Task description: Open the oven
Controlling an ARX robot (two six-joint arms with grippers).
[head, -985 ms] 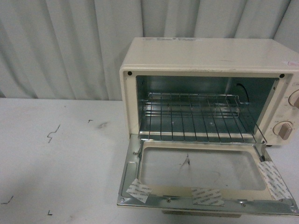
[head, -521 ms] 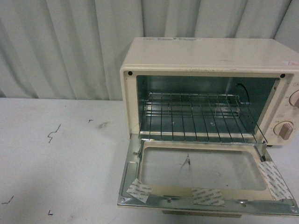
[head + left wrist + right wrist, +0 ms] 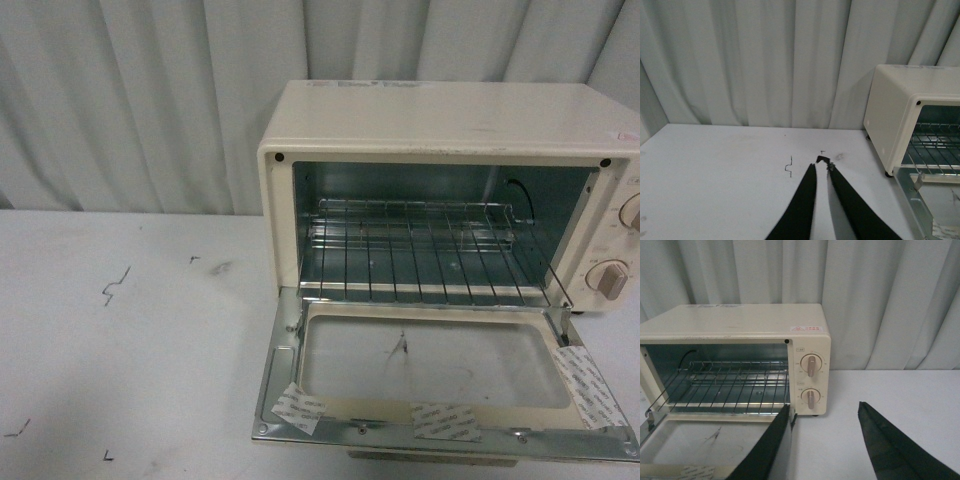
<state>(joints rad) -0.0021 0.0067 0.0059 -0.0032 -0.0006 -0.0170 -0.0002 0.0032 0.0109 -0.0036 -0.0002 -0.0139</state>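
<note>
The cream-white oven (image 3: 450,125) stands on the table at the right, its glass door (image 3: 435,372) dropped flat toward me. The wire rack (image 3: 420,250) shows inside and two round knobs (image 3: 610,278) sit on its right panel. No arm shows in the front view. In the left wrist view my left gripper (image 3: 822,161) is shut with nothing in it, over bare table to the left of the oven (image 3: 900,115). In the right wrist view my right gripper (image 3: 825,407) is open and empty, in front of the oven's (image 3: 740,322) knob panel (image 3: 811,382); one finger (image 3: 775,440) overlaps the door's corner.
The white table (image 3: 120,350) stretches to the left of the oven, with small dark marks (image 3: 115,285) on it. A pale pleated curtain (image 3: 150,100) hangs behind everything. Strips of tape (image 3: 445,420) sit along the door's front edge.
</note>
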